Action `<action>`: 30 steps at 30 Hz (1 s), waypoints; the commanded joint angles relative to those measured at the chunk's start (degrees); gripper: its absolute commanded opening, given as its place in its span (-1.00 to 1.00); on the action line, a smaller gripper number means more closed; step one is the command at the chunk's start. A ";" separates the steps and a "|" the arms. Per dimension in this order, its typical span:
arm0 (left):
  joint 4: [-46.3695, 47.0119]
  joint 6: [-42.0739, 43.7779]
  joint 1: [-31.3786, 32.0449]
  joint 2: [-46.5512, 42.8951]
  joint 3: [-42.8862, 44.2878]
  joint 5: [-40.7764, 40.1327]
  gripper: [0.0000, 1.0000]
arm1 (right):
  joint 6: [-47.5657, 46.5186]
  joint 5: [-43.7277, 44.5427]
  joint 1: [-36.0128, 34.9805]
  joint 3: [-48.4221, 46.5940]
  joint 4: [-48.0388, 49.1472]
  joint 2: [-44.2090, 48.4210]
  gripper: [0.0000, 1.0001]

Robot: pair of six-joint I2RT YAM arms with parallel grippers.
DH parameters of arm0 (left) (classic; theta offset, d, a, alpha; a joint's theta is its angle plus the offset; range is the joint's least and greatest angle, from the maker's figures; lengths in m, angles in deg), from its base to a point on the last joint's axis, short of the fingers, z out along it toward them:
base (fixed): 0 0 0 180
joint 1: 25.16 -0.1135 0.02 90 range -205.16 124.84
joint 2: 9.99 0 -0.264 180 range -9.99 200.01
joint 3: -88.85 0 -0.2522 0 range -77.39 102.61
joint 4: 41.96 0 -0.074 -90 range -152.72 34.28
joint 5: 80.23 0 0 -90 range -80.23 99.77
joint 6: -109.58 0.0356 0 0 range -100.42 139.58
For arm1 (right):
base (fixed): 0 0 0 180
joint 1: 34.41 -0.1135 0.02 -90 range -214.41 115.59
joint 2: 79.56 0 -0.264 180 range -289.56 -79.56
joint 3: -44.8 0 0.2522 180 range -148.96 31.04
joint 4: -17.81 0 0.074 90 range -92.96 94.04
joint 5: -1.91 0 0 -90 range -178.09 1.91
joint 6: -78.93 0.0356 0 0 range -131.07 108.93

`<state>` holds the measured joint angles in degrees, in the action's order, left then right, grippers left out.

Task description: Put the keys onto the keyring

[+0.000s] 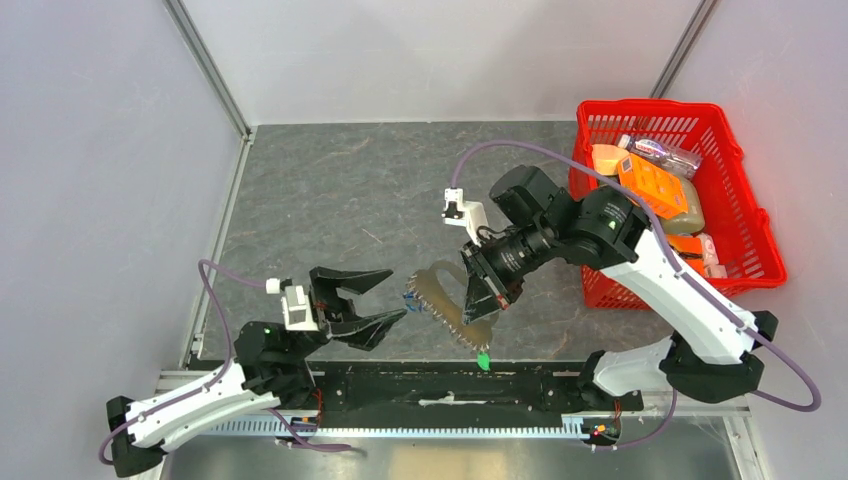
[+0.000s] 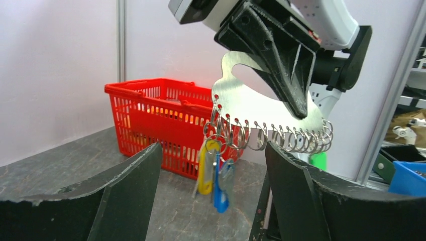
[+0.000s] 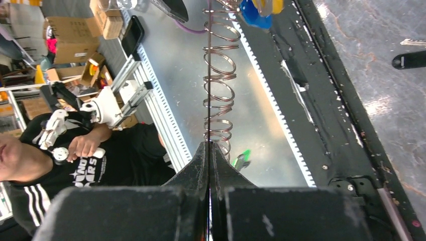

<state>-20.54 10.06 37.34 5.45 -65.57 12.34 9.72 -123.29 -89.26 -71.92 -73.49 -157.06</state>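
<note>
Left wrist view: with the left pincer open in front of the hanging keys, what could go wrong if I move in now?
1. The keys hang bunched and loose from rings at one end of the keyring plate; the open left pincer may nudge them swinging rather than catch one.
2. The right pincer pinches only the thin plate, so a push could twist or slip it.
</note>
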 commanded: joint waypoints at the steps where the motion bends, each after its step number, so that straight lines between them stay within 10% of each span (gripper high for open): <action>1: 0.86 -2.48 0.26 -2.10 -0.47 3.85 0.64 | 4.59 -5.18 0.36 1.88 6.75 3.82 -1.00; 17: 0.59 -4.81 0.34 -6.40 3.06 15.31 0.61 | 12.05 -5.70 1.10 10.70 17.90 11.47 -1.00; 30: 7.19 -5.28 0.27 5.46 8.26 19.50 0.09 | 10.83 -4.35 1.08 14.28 19.48 15.85 -1.00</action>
<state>-17.46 6.06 37.39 8.31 -59.80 30.04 20.87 -127.27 -88.38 -57.75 -57.58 -142.74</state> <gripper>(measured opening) 0.588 0.005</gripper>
